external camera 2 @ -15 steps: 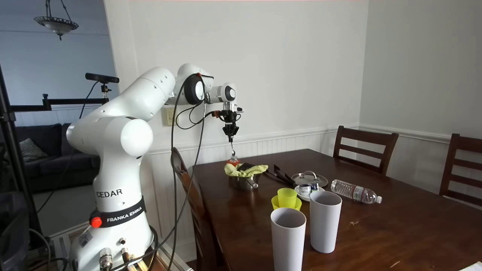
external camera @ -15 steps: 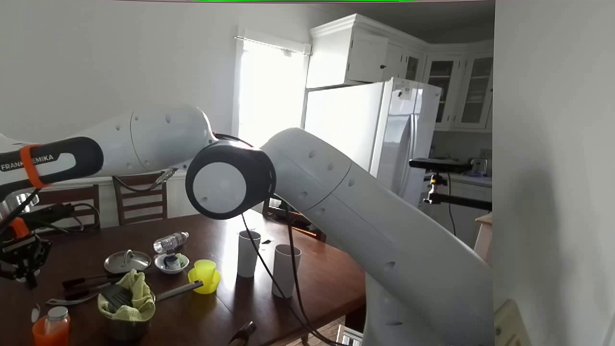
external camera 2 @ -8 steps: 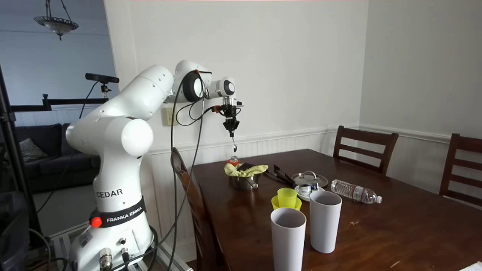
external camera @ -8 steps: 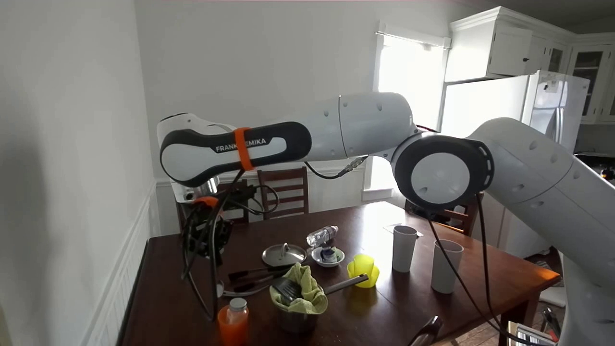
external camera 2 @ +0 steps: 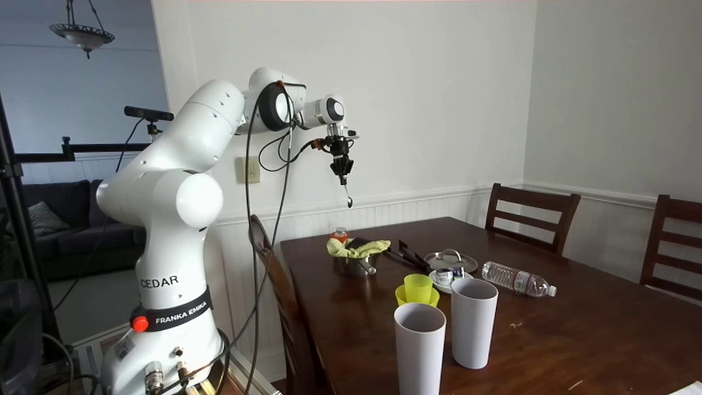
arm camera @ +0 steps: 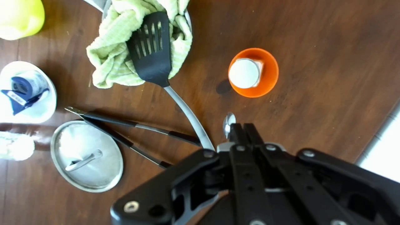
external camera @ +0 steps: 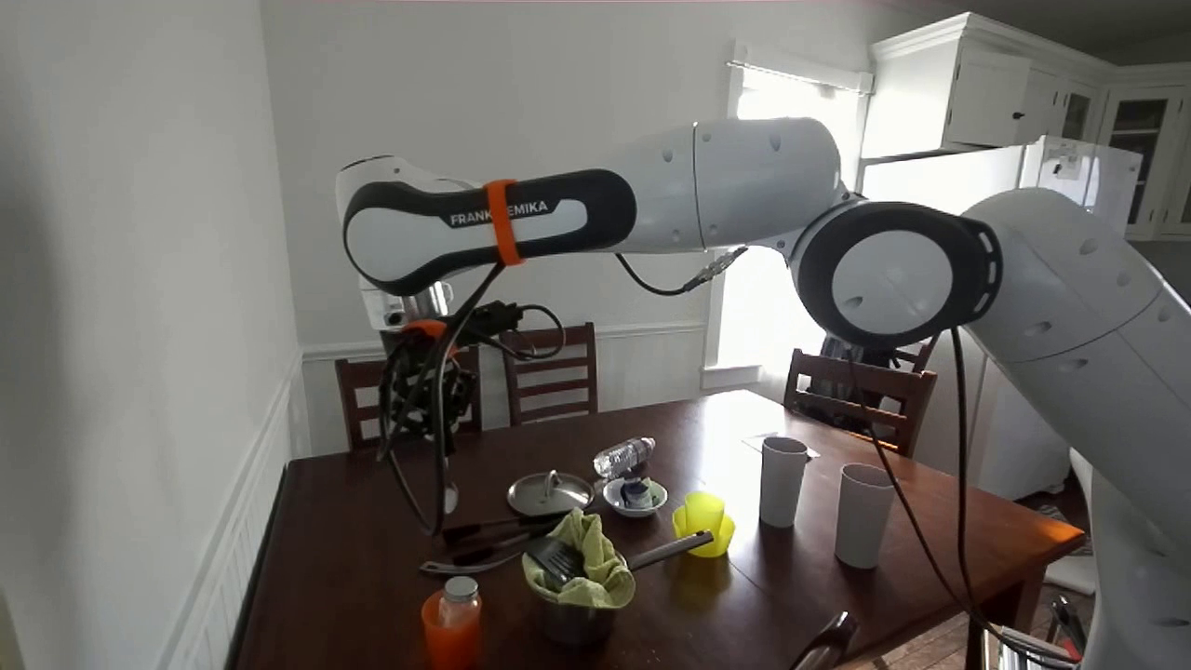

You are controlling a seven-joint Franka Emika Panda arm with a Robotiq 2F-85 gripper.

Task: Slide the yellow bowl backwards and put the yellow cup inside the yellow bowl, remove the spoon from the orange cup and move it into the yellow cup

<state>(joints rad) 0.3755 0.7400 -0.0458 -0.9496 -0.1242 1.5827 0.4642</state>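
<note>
My gripper (arm camera: 243, 126) is shut on the spoon (arm camera: 229, 120); its silver bowl end hangs below the fingertips. In both exterior views the gripper (external camera 2: 343, 180) (external camera: 450, 448) holds the spoon (external camera 2: 349, 201) (external camera: 451, 499) in the air, slightly tilted, well above the table. The orange cup (arm camera: 270, 75) stands upright with a white-capped bottle inside; it shows in both exterior views (external camera: 453, 644) (external camera 2: 339, 236). The yellow cup (external camera 2: 418, 288) sits inside the yellow bowl (external camera 2: 402, 298), beyond the pot from the orange cup. Both are partly cut off in the wrist view.
A pot (external camera: 574, 625) with a green towel (arm camera: 109, 62) and a black spatula (arm camera: 153, 59) stands between the orange cup and yellow bowl. Tongs (arm camera: 125, 122), a lid (arm camera: 87, 156), a white dish (arm camera: 47, 103), a water bottle (external camera 2: 518, 278) and two tall white-grey cups (external camera 2: 419, 351) (external camera 2: 475, 329) are nearby.
My gripper has risen with the spoon, from just over the orange cup to well above it, and shifted slightly toward the table's middle. One exterior picture's framing has also shifted.
</note>
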